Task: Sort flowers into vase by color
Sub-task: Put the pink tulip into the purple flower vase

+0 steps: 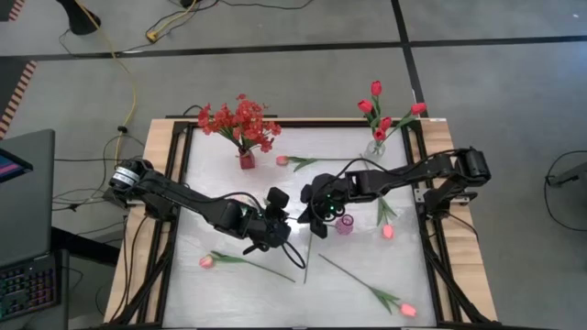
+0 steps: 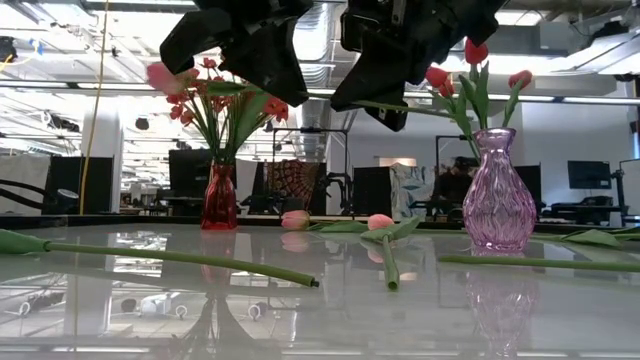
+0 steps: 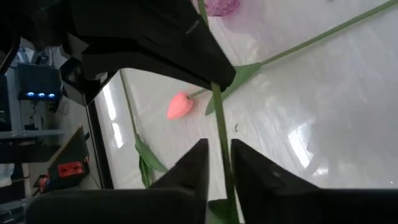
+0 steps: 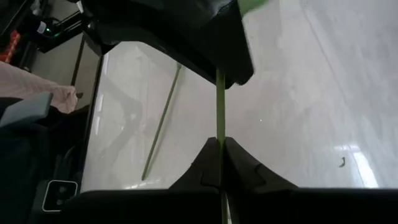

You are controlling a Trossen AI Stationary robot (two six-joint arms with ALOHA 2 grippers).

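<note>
A pink tulip is held level above the table's middle. Its head [image 2: 160,75] sticks out past my left gripper [image 3: 219,163], and its green stem [image 3: 217,124] runs across to my right gripper [image 4: 219,149]. My right gripper [image 1: 316,213] is shut on the stem. My left gripper [image 1: 278,220] is slightly open, one finger on each side of the stem; whether it touches the stem, I cannot tell. A purple vase [image 1: 344,225] stands upright just right of the grippers. A red vase [image 1: 246,158] holds red sprays, and a clear vase [image 1: 376,147] holds red tulips. My right gripper pinches the tulip's green stem [image 4: 219,127] between its two fingers. The fingers slant downward, coming from the table's right. From the fingers the stem runs on toward my left gripper, lifted clear of the table.
Pink tulips lie flat on the white table: one at the far middle [image 1: 284,160], one near left [image 1: 206,261], one right of the purple vase [image 1: 388,229], one near right [image 1: 406,310]. A loose stem [image 1: 309,243] lies below the grippers.
</note>
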